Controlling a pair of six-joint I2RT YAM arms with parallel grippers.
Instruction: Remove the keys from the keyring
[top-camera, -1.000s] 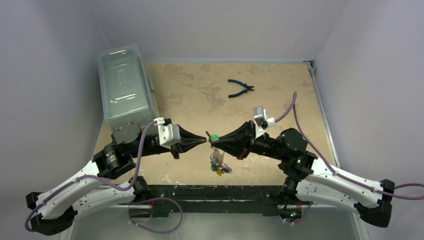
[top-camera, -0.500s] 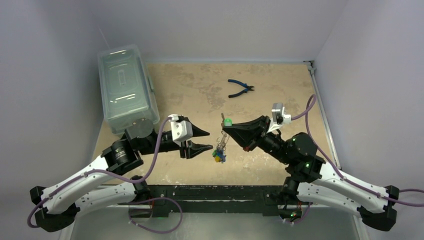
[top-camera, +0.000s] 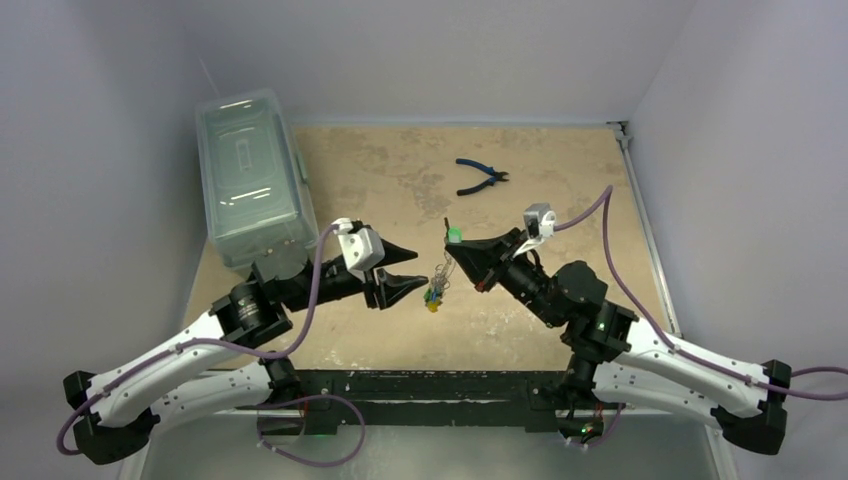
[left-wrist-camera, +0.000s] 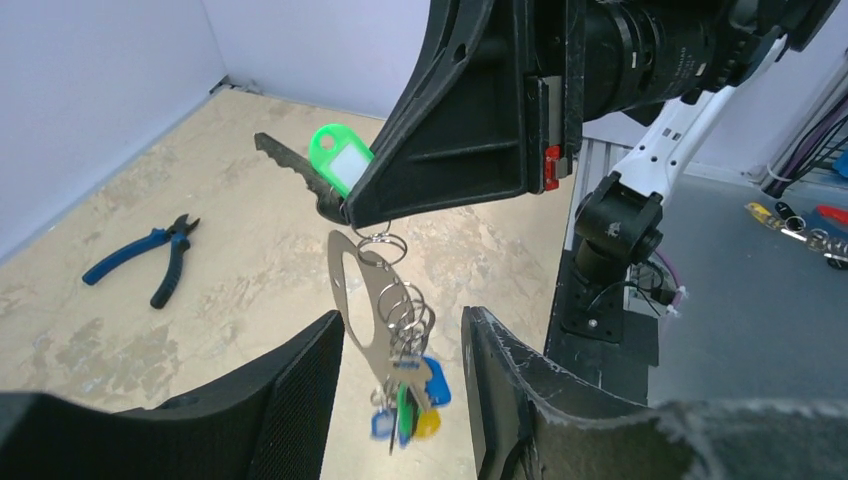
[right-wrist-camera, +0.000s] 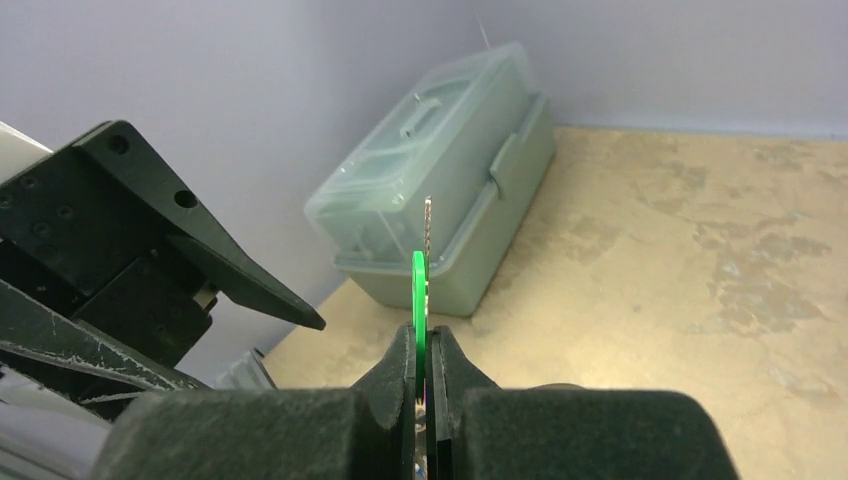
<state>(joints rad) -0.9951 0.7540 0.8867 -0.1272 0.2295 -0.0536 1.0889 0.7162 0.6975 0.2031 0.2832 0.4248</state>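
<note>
Hidden: the hanging keys (left-wrist-camera: 408, 395) overlap, so their count is indeterminate. The left gripper (top-camera: 420, 267) is partly open and empty, its jaws flanking the keyring (left-wrist-camera: 350, 290) with no visible contact. The keyring hangs in the air at 6 o'clock from the green-tagged key (left-wrist-camera: 338, 165), which is clamped in the closed right gripper (right-wrist-camera: 425, 340).

Nothing here can be read. Pale print runs round the right arm's black housing (left-wrist-camera: 650, 60), too small and blurred to make out. The green tag (left-wrist-camera: 340, 160) has a white label showing no legible writing.
</note>
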